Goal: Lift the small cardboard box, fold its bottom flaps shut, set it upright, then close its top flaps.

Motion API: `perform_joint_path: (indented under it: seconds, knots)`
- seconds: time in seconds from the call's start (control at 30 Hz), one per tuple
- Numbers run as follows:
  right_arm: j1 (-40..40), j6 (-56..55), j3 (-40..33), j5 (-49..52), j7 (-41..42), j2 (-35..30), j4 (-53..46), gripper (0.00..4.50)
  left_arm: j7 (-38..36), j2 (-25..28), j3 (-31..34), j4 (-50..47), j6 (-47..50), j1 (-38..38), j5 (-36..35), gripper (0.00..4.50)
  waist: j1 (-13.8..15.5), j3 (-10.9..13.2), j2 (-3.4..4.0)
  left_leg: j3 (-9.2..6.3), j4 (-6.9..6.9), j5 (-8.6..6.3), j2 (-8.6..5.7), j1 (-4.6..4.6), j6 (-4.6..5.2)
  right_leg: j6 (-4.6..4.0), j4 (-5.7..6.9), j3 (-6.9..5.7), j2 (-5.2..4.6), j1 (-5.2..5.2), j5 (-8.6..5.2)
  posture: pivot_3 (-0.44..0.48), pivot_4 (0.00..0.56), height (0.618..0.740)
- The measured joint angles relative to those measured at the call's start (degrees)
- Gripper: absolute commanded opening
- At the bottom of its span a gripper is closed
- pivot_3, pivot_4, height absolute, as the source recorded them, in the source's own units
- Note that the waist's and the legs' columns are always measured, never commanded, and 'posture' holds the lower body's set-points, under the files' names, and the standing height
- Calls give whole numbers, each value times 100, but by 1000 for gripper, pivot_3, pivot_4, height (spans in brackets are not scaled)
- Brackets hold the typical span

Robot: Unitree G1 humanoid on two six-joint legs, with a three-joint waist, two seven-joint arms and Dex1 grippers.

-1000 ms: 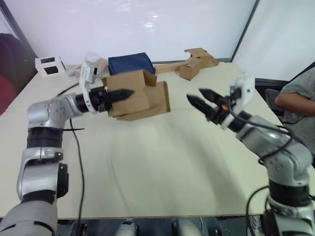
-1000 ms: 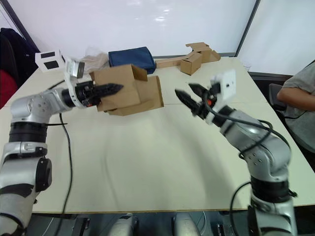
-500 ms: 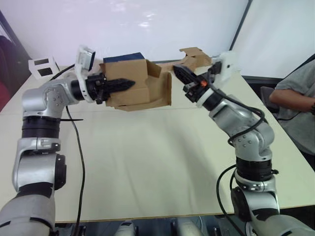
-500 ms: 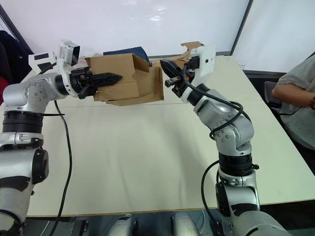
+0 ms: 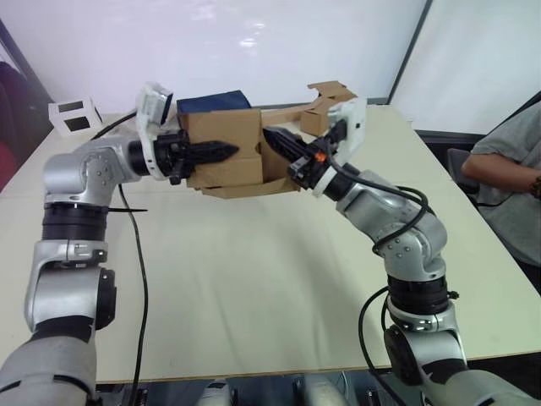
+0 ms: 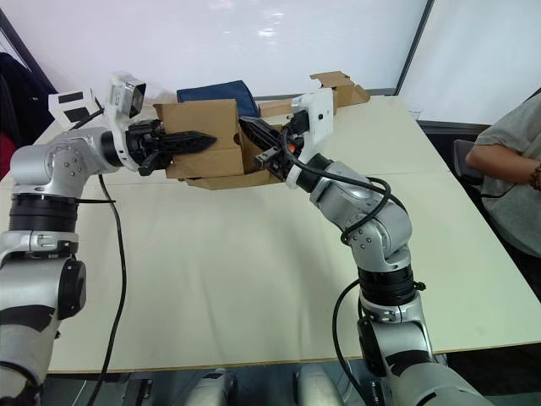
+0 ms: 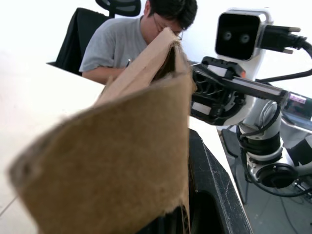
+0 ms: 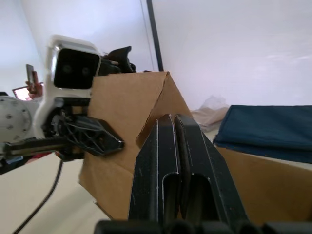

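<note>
The small cardboard box (image 5: 221, 144) is held on its side in the air above the table, its open ends facing left and right. My left gripper (image 5: 221, 151) is shut on its near wall from the left; in the left wrist view the cardboard wall (image 7: 122, 161) sits against a black finger (image 7: 209, 180). My right gripper (image 5: 274, 139) reaches in from the right, shut and empty, its tip inside the box's right-hand opening behind a flap (image 5: 279, 162). The right wrist view shows the closed fingers (image 8: 176, 141) against the box (image 8: 124, 122). I cannot tell bottom flaps from top flaps.
Behind the held box lies a navy blue bag (image 5: 215, 102), and a second cardboard box joined to a long strip (image 5: 325, 106) sits at the back right. A white block (image 5: 73, 114) is at the far left, a black cable (image 5: 135, 254) crosses the table, and a person (image 5: 507, 161) sits at the right.
My right gripper has swung left from open space, closed its fingers and entered the box's right end. The left gripper still holds the box, now a little higher.
</note>
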Motion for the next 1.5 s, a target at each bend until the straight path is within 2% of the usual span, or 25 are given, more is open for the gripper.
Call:
perform_joint_path:
  seconds: [0.37, 0.6, 0.97, 1.1, 1.33, 1.5]
  knots:
    - [195, 31, 82, -68, 151, 53, -123, 55, -28, 64, 29, -166, 345, 7, -138, 0, 0, 0, 0, 0, 0, 0, 0, 0, 1, 0, 0, 0, 0, 0, 0, 0, 150, 740]
    - [225, 29, 256, -167, 224, 158, -120, 55, -235, 80, 59, -608, 608, 50, -493, 0, -2, 0, 0, 0, 0, 0, 0, 0, 0, 0, 1, 0, 0, 0, 0, 0, 150, 740]
    - [208, -86, 155, -154, 395, 128, -115, 55, -113, 68, 63, -645, 547, 157, -488, 0, 5, 0, 0, 0, 1, 0, 0, 0, 0, 0, 1, 0, 0, 0, 0, 0, 150, 740]
    - [214, -22, 152, -110, 608, -141, -263, 55, -107, 64, 65, -592, 454, 157, -483, 0, 11, 0, 0, 0, 1, -1, 0, 0, 1, 0, 1, 0, -1, 1, 0, 0, 150, 740]
    - [596, 55, 128, -134, 1242, -1101, -574, 55, -101, 42, 64, -447, 366, 156, -462, 0, 13, 1, 1, 0, 1, -13, -1, 0, 23, 0, -1, 0, 0, 1, 0, 0, 150, 740]
    - [791, 144, -339, 121, 1578, -1643, -726, 55, -108, 38, 62, -375, 341, 151, -436, 0, 17, 0, 1, 0, 1, -13, -1, 0, 24, 0, -1, 0, 0, 2, 0, 0, 150, 740]
